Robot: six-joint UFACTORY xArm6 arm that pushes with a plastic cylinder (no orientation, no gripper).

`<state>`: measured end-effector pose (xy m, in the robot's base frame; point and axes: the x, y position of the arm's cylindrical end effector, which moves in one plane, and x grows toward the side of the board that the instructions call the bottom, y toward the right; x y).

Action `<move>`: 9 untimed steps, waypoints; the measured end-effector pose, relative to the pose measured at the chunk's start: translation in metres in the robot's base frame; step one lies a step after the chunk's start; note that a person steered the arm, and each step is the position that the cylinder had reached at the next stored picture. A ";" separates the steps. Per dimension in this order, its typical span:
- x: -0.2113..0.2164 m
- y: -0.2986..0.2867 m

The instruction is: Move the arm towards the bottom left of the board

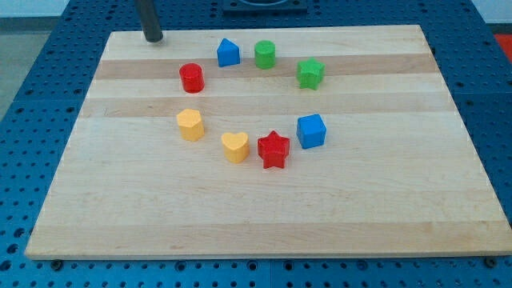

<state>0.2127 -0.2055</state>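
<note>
My tip rests on the wooden board near its top left corner, up and left of all the blocks. The nearest block is a red cylinder, with a blue house-shaped block, a green cylinder and a green star further right. Lower down sit a yellow hexagon-like block, a yellow heart, a red star and a blue cube. The tip touches no block.
The board lies on a blue perforated table that shows around its edges.
</note>
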 end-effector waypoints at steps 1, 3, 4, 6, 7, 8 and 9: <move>0.002 0.005; 0.013 0.005; 0.013 0.005; 0.013 0.003; 0.035 0.012; 0.060 0.022; 0.077 0.023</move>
<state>0.2894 -0.1825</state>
